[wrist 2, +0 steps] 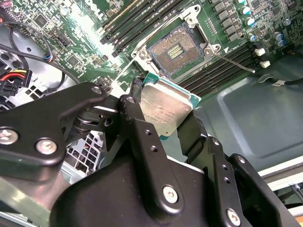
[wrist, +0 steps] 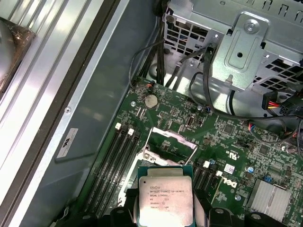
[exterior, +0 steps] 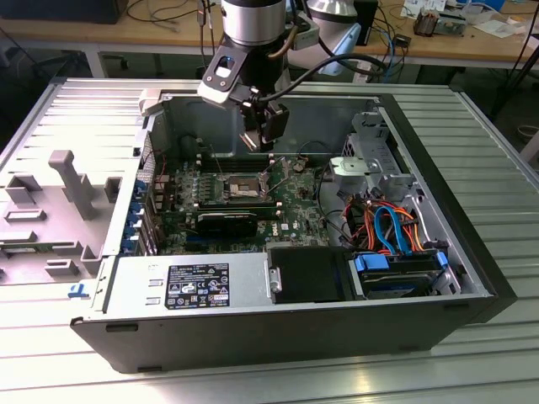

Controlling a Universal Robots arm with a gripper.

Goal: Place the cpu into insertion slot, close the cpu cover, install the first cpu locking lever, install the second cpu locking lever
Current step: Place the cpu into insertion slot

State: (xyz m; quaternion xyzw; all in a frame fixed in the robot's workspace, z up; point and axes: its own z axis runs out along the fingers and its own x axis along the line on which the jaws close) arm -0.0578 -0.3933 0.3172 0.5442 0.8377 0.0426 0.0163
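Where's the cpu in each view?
Exterior view: clamped at the tip of the gripper, above the board, too small to pick out.
Second wrist view: the cpu sits mid-picture in the gripper's grip, near the open slot.
First wrist view: the cpu faces the camera, partly covering the slot.
Shared landmark: the slot, silver-rimmed, left of centre in the exterior view.
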